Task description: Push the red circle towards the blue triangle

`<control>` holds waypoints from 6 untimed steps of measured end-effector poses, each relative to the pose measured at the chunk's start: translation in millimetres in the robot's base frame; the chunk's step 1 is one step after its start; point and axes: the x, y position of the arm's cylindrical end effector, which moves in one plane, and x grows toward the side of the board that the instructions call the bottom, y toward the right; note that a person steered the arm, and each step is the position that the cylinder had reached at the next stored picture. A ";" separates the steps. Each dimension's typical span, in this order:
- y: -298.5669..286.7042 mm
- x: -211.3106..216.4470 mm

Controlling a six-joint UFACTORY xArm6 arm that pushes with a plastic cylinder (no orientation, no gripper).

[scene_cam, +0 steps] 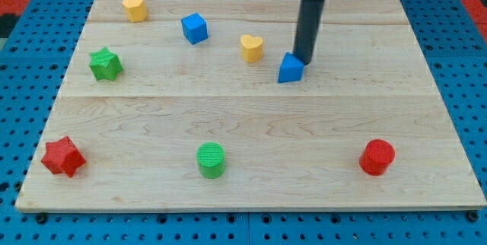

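Observation:
The red circle (pixel 377 157) is a short red cylinder lying near the view's bottom right of the wooden board. The blue triangle (pixel 290 68) sits above the board's middle, toward the view's top. My tip (pixel 306 61) is the lower end of the dark rod and stands right against the blue triangle's upper right side, touching or nearly touching it. The tip is far from the red circle, which lies well below and to the right of it.
A yellow heart (pixel 252 48) lies left of the blue triangle. A blue cube (pixel 194 28), a yellow block (pixel 135 7) and a green star (pixel 106 64) sit at the upper left. A red star (pixel 62 156) and a green cylinder (pixel 211 160) lie along the bottom.

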 end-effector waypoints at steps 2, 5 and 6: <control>71.6 41.9; 128.1 238.1; 112.5 201.5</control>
